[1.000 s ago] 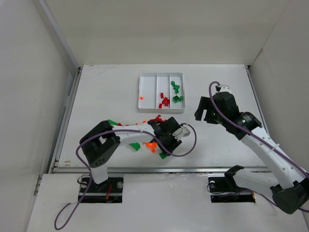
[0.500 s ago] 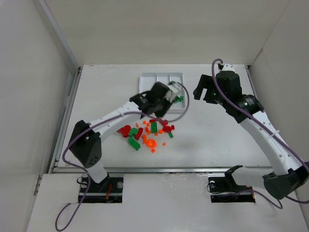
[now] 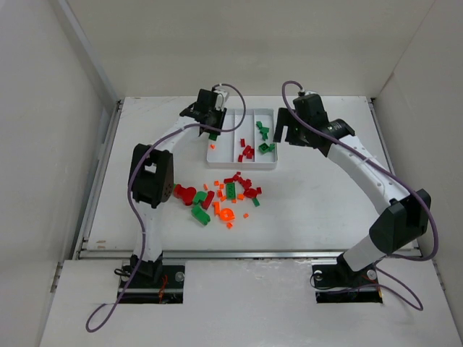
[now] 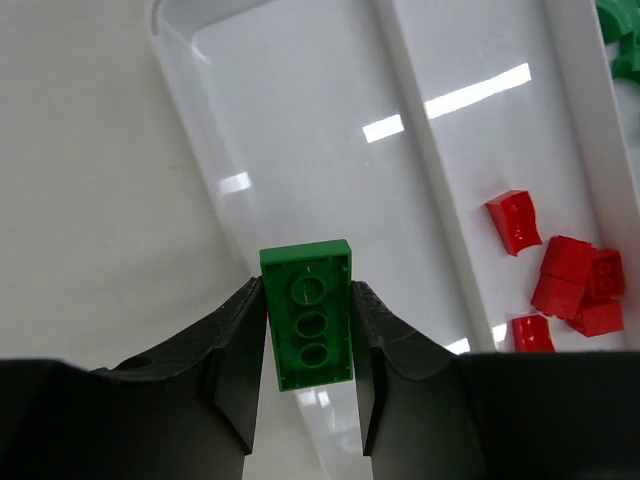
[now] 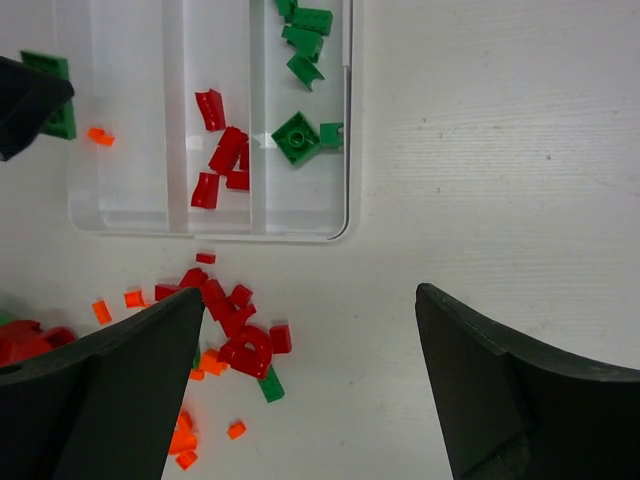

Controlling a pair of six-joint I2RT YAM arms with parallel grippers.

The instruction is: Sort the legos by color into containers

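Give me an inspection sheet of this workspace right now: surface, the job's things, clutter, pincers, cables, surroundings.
Surface: white table; loose bricks in red, green and orange heaped in front of the tray.
Job's things: white tray; left compartment holds one orange piece, middle holds red bricks, right holds green bricks.
Clutter: nothing seen.
Pincers: left pincer shut on a green brick over the outer edge of the left compartment; right pincer open, holding nothing.
Cables: purple cables run along both arms.
Surroundings: white walls on three sides.
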